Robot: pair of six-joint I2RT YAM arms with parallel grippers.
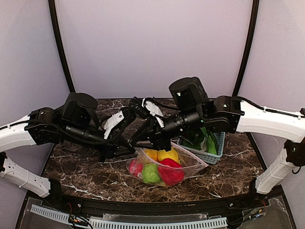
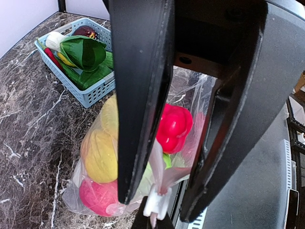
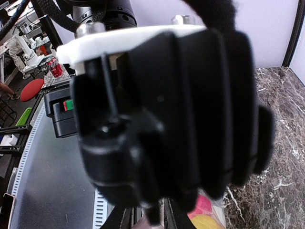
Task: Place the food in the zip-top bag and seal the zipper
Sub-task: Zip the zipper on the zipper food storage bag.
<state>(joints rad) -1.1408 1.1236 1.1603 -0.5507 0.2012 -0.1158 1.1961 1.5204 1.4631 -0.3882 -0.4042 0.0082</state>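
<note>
The clear zip-top bag [image 1: 190,164] lies at the table's front centre with the food inside: a red pepper [image 1: 170,172], green apple [image 1: 150,173], yellow pieces [image 1: 167,154] and a pink-red fruit [image 1: 135,168]. Both grippers meet at its raised left corner. In the left wrist view my left gripper [image 2: 158,206] is open, its black fingers [image 2: 143,105] straddling the bag's mouth film [image 2: 183,167]. Just beyond, my right gripper [image 1: 151,143] pinches the pinkish zipper at a white end piece [image 2: 157,202]. The right wrist view is mostly blocked by a blurred black arm body; the bag corner [image 3: 207,214] shows below.
A light-blue slotted basket [image 1: 212,156] stands right of the bag, also in the left wrist view [image 2: 90,95], holding a green leafy vegetable [image 2: 86,52] and a dark red round fruit [image 2: 86,31]. The table's front edge rail [image 1: 143,205] runs just below the bag.
</note>
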